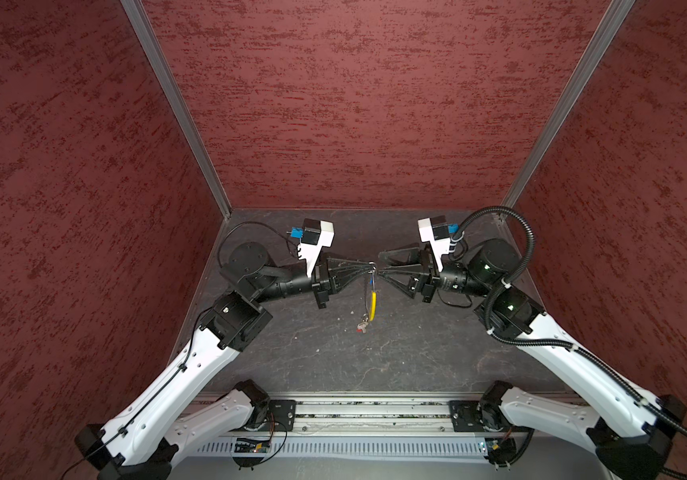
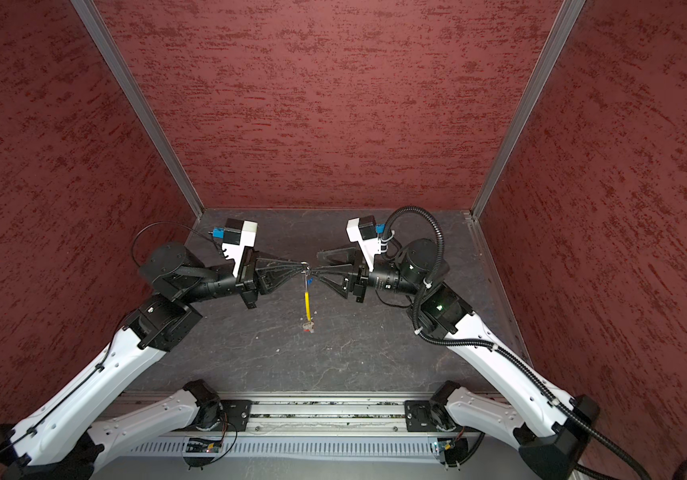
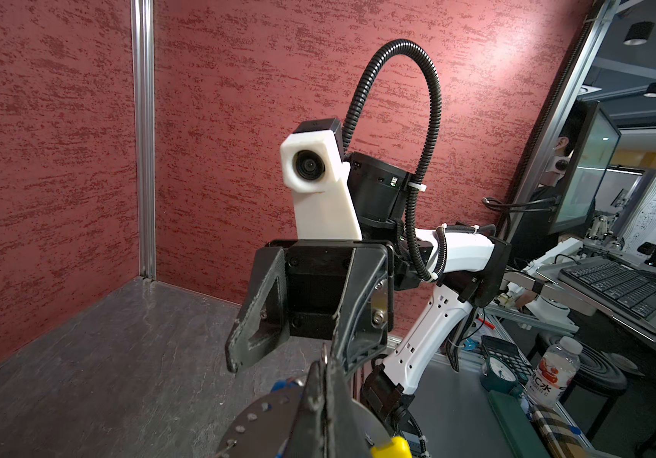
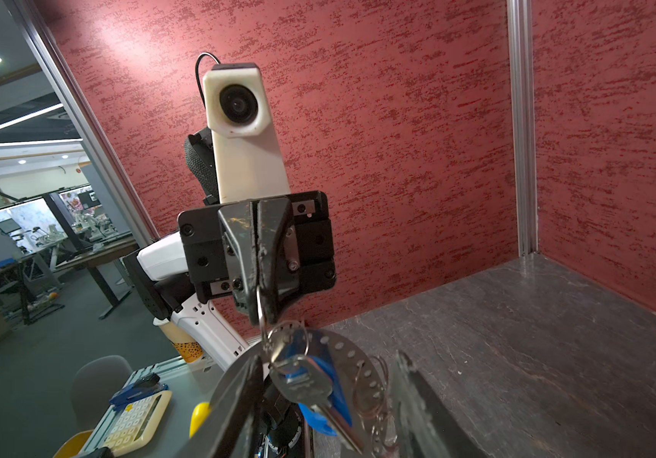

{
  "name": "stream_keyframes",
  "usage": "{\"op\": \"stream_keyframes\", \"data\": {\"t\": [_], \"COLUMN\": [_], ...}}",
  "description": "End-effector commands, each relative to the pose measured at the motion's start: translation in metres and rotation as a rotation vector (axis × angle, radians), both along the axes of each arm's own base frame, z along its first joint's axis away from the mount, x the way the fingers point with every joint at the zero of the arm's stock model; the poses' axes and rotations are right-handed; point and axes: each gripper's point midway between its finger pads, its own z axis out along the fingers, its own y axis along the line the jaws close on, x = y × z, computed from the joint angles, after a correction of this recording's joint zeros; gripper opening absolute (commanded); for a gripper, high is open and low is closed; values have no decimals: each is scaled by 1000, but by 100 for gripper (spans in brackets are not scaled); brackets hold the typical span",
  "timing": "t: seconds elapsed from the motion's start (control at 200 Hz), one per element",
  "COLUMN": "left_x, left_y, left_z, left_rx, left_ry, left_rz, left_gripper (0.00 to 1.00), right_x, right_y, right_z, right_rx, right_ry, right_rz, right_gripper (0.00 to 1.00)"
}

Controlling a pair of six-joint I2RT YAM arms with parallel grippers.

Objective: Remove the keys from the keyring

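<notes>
My left hand (image 1: 366,266) is pinched shut on the top ring of the keyring (image 1: 372,305), which hangs straight down from it over the middle of the counter (image 1: 416,353). My right hand (image 1: 379,263) faces it tip to tip, jaws standing apart and gripping nothing. In its wrist view the blue key (image 4: 310,380) dangles between the two fingers, just under the pinch. The yellow sleeve (image 2: 307,305) runs down the loop. The red key (image 1: 361,328) hangs at the bottom, well above the counter.
</notes>
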Motion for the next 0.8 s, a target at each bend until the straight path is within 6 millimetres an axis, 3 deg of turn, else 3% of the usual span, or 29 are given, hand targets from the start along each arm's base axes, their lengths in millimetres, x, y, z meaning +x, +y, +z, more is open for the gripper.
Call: {"op": "stream_keyframes", "data": {"t": [0.0,0.17,0.361,0.796], "left_x": [-9,-9,0,8], "left_y": [2,1,3,8], "left_z": [10,10,11,14], "left_rx": [-26,-29,-38,-54], "left_ry": [-31,-24,-11,6], "left_rz": [-40,-47,3,57], "left_gripper": [0,0,0,0], "right_x": [-9,-19,-27,-23], "right_y": [-3,7,11,9], "right_z": [8,-1,-3,-2], "right_rx": [25,-5,-20,-26], "right_ry": [-36,-25,-33,-42], "right_rz": [22,118,165,127], "right_gripper": [53,54,46,6]}}
